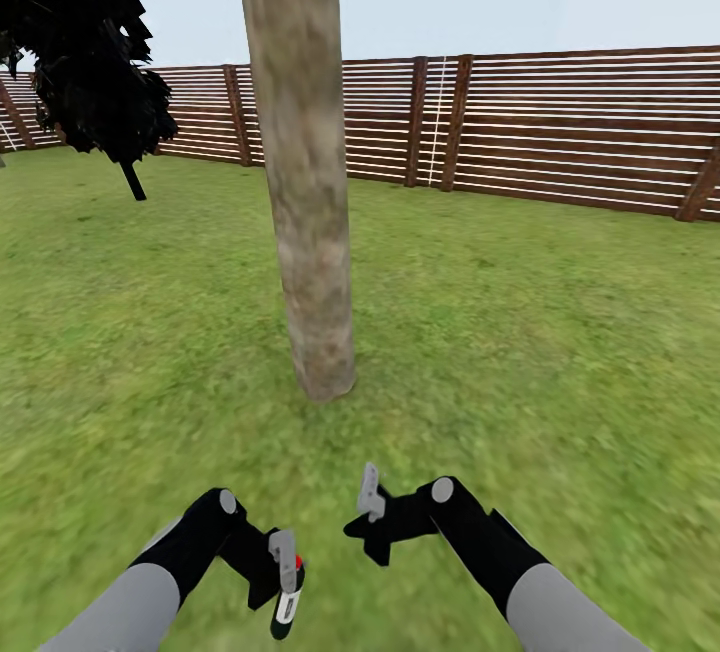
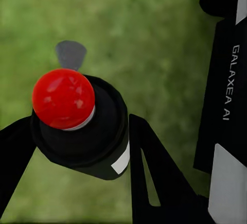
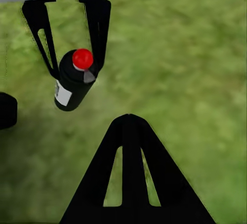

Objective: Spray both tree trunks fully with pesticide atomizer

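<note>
Scene: a garden of green grass lawn with a brown slatted wooden fence running across the back under a pale sky.
Tree trunk: a thick, smooth column, mottled grey, tan and brown, rising from the grass straight ahead of the robot, looking narrower towards its foot.
Other plants: a dark, ragged-leaved tree stands at the far left near the fence.
Pesticide atomizer: a small black bottle with a white label patch on its side and a round, glossy red cap on a white collar; a grey nozzle tip pokes out beside the cap. From the left wrist camera the bottle is seen from above, cap foremost.
Atomizer position: low in front of the robot, above the grass, near the trunk's base but apart from it.
Left gripper: the left gripper is clamped around the bottle, a black finger on each side.
Right gripper: the right gripper hangs just beside the left, holding nothing; whether its fingers are apart or together I cannot tell.
</note>
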